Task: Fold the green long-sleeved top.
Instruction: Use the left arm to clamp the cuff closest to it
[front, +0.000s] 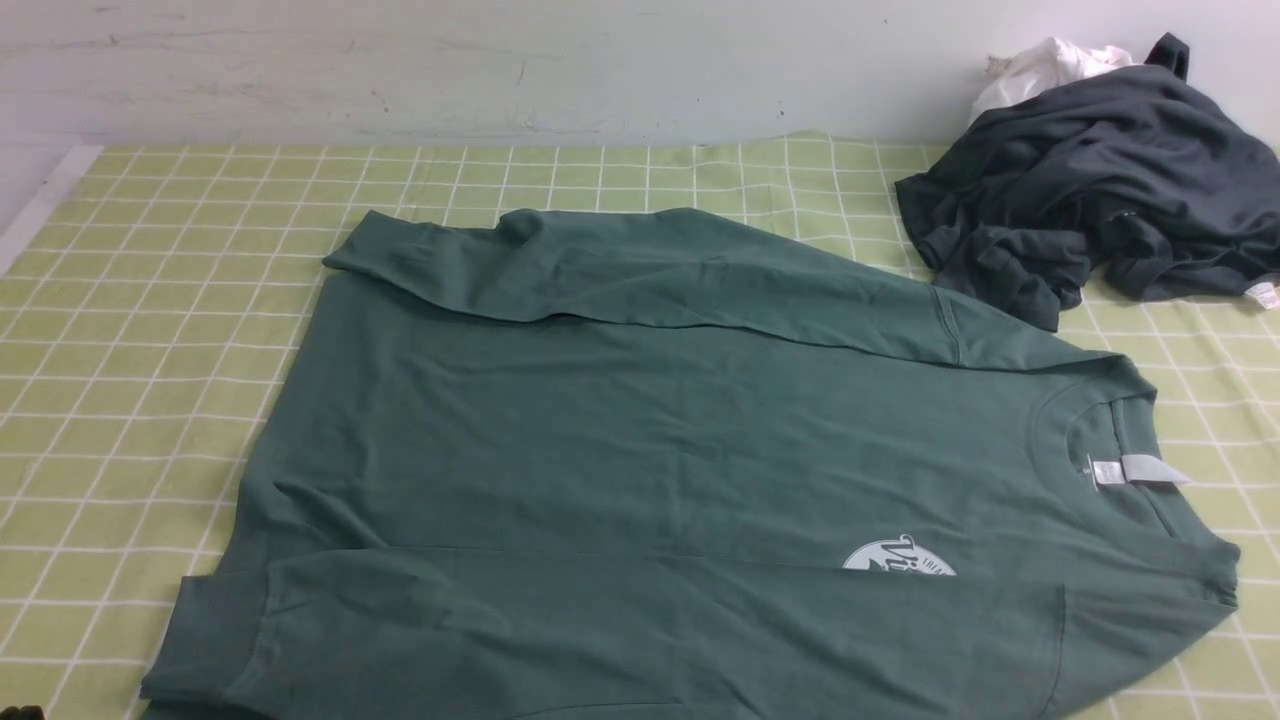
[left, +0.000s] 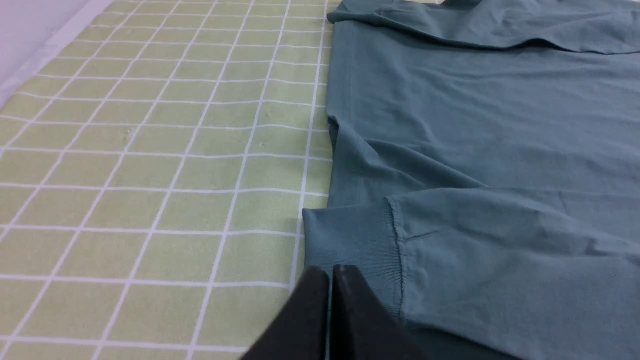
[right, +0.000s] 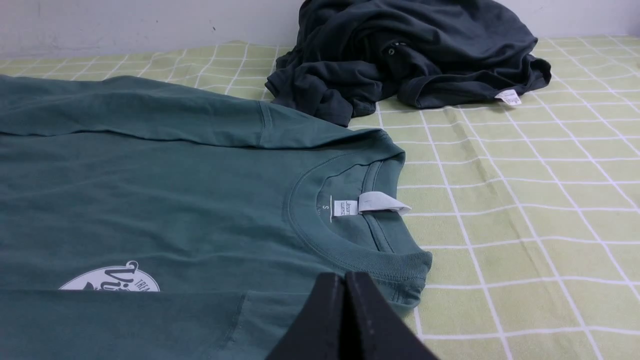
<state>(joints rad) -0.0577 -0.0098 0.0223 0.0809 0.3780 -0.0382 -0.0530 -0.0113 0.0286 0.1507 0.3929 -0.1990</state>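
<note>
The green long-sleeved top (front: 640, 430) lies flat over most of the bench (front: 130, 330), which is covered in a pale green cloth with a white grid. The neck points right and the hem points left. Both sleeves are folded in over the body. The far sleeve (front: 650, 275) runs along the far edge, with its end at the far left. The near sleeve (front: 620, 640) runs along the near edge, and its ribbed cuff (left: 350, 240) sits at the near left corner, just past the hem. That near sleeve covers the lower part of the white round logo (front: 898, 558). At the crew-neck collar (right: 370, 260) a white neck tag (right: 372, 202) sticks out to the right, one part flipped over the collar's back edge.

The left claw (left: 331, 272) has its two black fingers pressed together. It sits at the near left corner right by the cuff's edge — held above the fabric, not touching it. The right claw (right: 345, 277) is likewise pressed together, at the near side of the collar by the shoulder, and is clear of the cloth there too.

A crumpled charcoal-grey garment (front: 1100, 190) is heaped at the far right corner — just beside the top's far shoulder. A small white cloth (front: 1040, 65) is bunched behind it against the pale wall (front: 500, 60).
</note>
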